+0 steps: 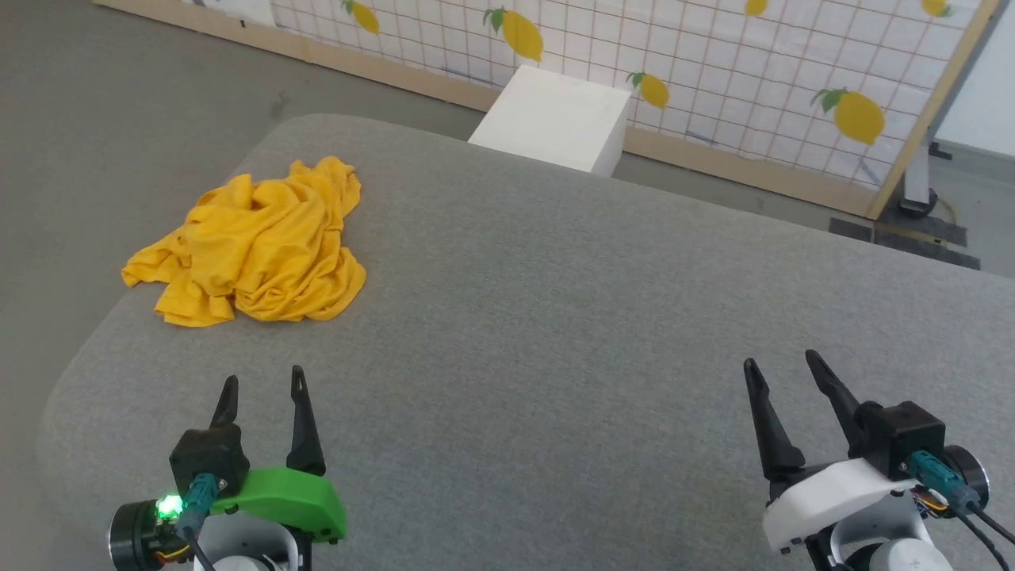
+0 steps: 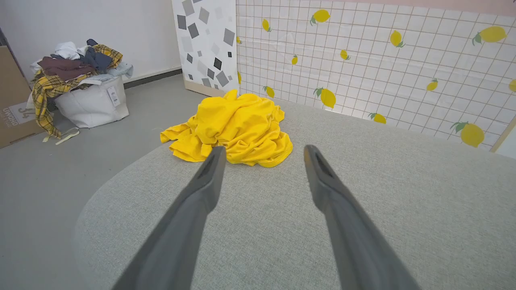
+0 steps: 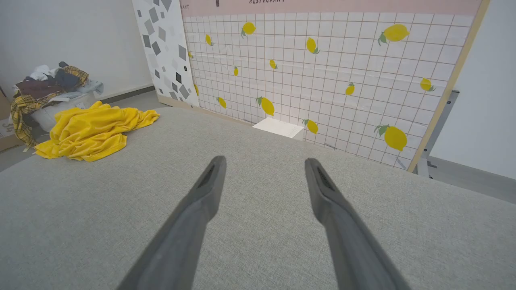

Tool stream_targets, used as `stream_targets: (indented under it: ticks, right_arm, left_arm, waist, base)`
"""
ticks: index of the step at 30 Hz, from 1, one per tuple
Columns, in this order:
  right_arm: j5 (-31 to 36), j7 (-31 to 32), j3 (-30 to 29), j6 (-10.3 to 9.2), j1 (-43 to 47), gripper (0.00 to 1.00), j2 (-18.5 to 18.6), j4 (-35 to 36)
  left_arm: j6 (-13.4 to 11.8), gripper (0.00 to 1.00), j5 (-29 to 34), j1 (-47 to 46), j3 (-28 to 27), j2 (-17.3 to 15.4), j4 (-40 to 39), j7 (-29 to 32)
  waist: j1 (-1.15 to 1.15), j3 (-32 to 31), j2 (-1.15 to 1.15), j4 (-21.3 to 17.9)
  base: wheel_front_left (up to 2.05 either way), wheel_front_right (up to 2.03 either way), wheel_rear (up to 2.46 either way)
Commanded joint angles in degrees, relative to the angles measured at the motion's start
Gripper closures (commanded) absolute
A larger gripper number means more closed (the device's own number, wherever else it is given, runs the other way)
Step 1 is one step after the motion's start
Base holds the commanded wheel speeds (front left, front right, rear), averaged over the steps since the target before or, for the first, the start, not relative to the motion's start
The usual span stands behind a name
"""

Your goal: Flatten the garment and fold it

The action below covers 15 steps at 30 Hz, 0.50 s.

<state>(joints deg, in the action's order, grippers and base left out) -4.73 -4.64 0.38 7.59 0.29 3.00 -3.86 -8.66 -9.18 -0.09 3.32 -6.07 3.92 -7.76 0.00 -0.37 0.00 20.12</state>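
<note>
Crumpled garment [image 1: 250, 250] nr table [image 1: 555, 317] edge; laundry basket [image 2: 90, 102] on floor beyond.

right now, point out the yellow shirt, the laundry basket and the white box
yellow shirt [image 1: 254, 246]: head view, middle of the crumpled heap
laundry basket [image 2: 90, 105]: left wrist view, white front wall
white box [image 1: 555, 115]: head view, top face

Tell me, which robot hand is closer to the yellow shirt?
Left. The left hand is open with the crumpled yellow shirt just ahead of its fingers; the right hand, also open, is far off to the shirt's right.
</note>
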Motion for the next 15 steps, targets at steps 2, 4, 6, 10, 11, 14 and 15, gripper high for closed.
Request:
stream_targets:
  ticks: [2,4,6,10,11,14,15]
  right_arm:
    - [-0.8,-0.7,0.1,-0.06,-1.0,0.00,-0.1,-0.4]
    - [-0.9,-0.9,0.2,-0.06,-1.0,0.00,-0.1,-0.6]
    - [-1.1,-1.1,0.3,-0.06,-0.9,0.00,-0.1,-0.7]
    - [-1.4,-1.3,0.6,-0.06,-1.0,0.00,-0.1,-1.0]
    - [-1.5,-1.4,0.6,-0.06,-1.0,0.00,-0.1,-1.0]
    - [-1.6,-1.5,0.7,-0.07,-1.1,0.00,-0.1,-1.1]
    - [-1.6,-1.6,0.7,-0.07,-1.1,0.00,-0.1,-1.1]
  left_arm:
    - [-0.6,0.00,-0.8,0.8,0.4,-0.6,0.3,-0.7]
    - [-0.9,0.00,-1.1,0.9,0.5,-0.8,0.4,-0.8]
    - [-1.1,0.00,-1.4,1.0,0.6,-1.0,0.5,-1.0]
    - [-1.8,0.00,-2.0,1.2,0.8,-1.3,0.5,-1.5]
    - [-1.9,0.00,-2.2,1.3,0.8,-1.3,0.6,-1.6]
    - [-2.4,0.00,-2.6,1.4,0.9,-1.5,0.7,-1.9]
    - [-2.6,0.00,-2.8,1.5,1.0,-1.6,0.8,-2.0]
  waist:
    - [0.00,-0.1,0.00,1.3]
    - [0.00,-0.2,0.00,1.9]
    - [0.00,-0.2,0.00,2.5]
    - [0.00,-0.2,0.00,3.8]
    - [0.00,-0.2,0.00,4.0]
    - [0.00,-0.1,0.00,4.8]
    - [0.00,-0.1,0.00,5.1]
  base:
    - [0.00,0.00,0.00]
    - [0.00,0.00,0.00]
    - [0.00,0.00,0.00]
    - [0.00,0.00,0.00]
    - [0.00,0.00,0.00]
    - [0.00,0.00,0.00]
    - [0.00,0.00,0.00]
